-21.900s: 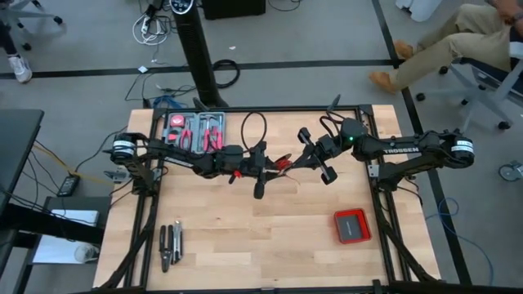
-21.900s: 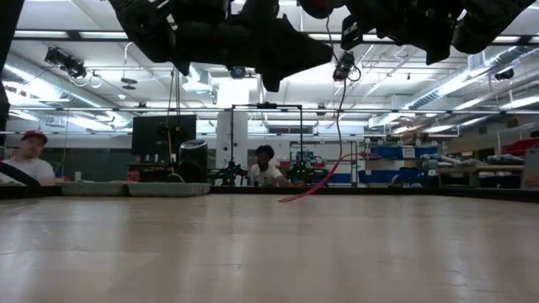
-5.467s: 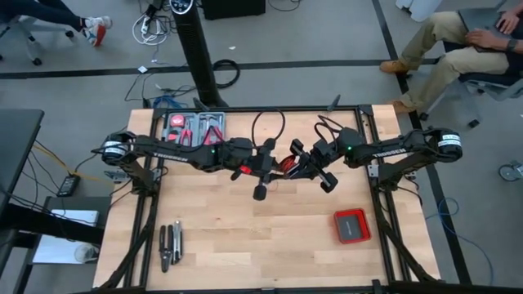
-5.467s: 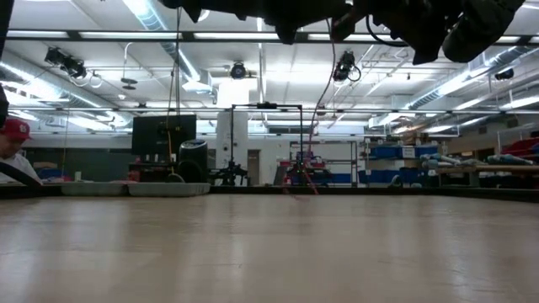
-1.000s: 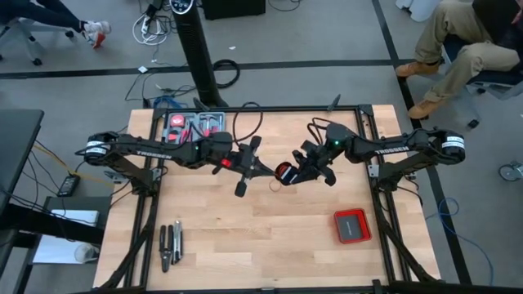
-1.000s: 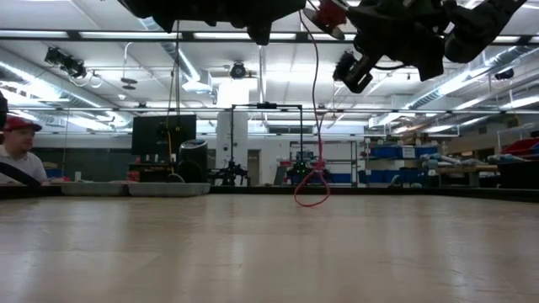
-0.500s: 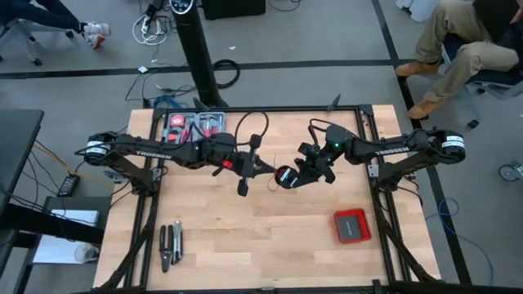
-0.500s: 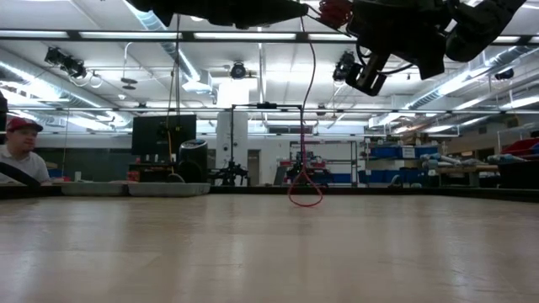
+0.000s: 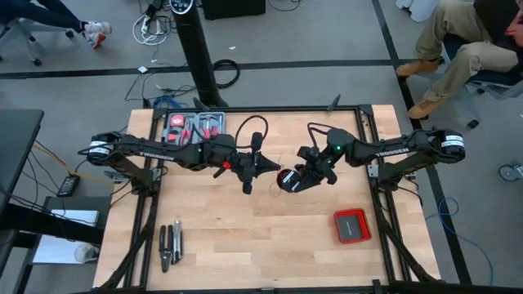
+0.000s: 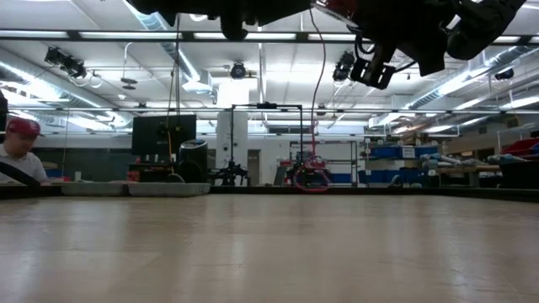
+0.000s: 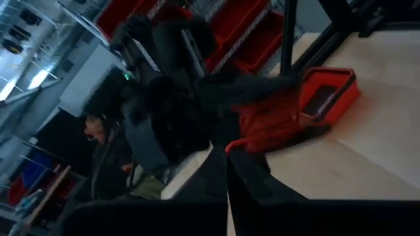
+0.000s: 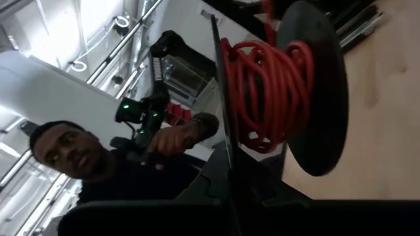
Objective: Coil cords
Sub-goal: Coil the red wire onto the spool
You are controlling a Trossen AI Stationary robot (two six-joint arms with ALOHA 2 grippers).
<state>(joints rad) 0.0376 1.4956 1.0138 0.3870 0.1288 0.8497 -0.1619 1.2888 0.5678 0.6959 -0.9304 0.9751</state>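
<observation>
Right gripper shifted lower, jaws pinching spooled red wire, left jaws pressed together

You see tangled thin red wire beneath the right arm, red square box at 3 o'clock.

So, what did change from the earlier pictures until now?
The red wire hangs shorter: its loose end loop, lower a second ago, has risen as more wire went onto the black spool. The spool, held in the right claw, moved slightly toward the table's front; the left claw rose. The right claw stayed shut; the left has closed. The red box and tools have not moved.
</observation>
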